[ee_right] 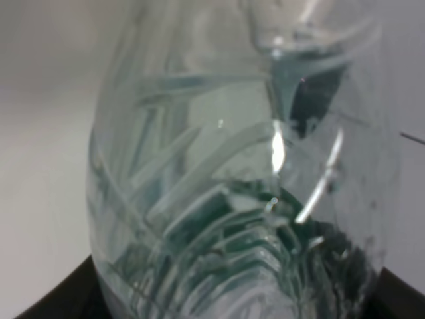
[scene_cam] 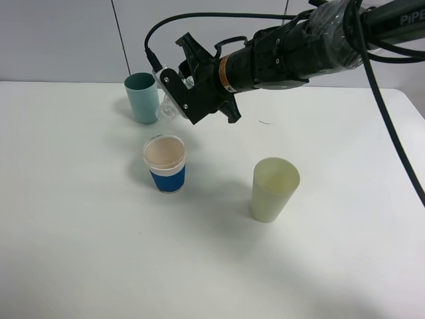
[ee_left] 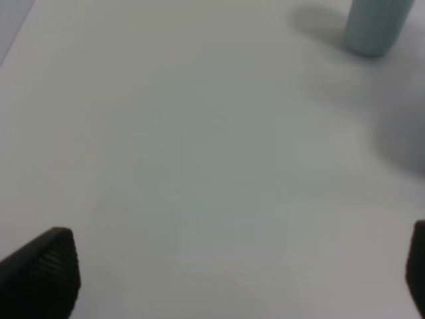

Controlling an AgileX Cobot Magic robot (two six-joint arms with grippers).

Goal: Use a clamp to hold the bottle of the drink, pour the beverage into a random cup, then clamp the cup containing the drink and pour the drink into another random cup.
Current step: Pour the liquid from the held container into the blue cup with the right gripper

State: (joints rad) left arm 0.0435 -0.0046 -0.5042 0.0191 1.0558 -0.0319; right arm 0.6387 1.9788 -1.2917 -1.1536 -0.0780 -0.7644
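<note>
My right gripper (scene_cam: 178, 93) reaches in from the right and is shut on the clear bottle (scene_cam: 169, 108), which hangs tilted in the air beside the teal cup (scene_cam: 142, 98). The bottle is up behind the blue-sleeved cup (scene_cam: 165, 163). In the right wrist view the bottle (ee_right: 239, 173) fills the picture, with dark green showing through it. I cannot make out the beverage in the bottle or in the blue-sleeved cup. My left gripper (ee_left: 232, 272) is open over bare table, with the teal cup (ee_left: 375, 26) some way beyond it. It does not show in the exterior view.
A pale yellow-green tapered cup (scene_cam: 273, 189) stands at the right of the white table (scene_cam: 80, 232). The right arm and its black cables (scene_cam: 385, 100) stretch across the table's back right. A grey wall lies behind the table.
</note>
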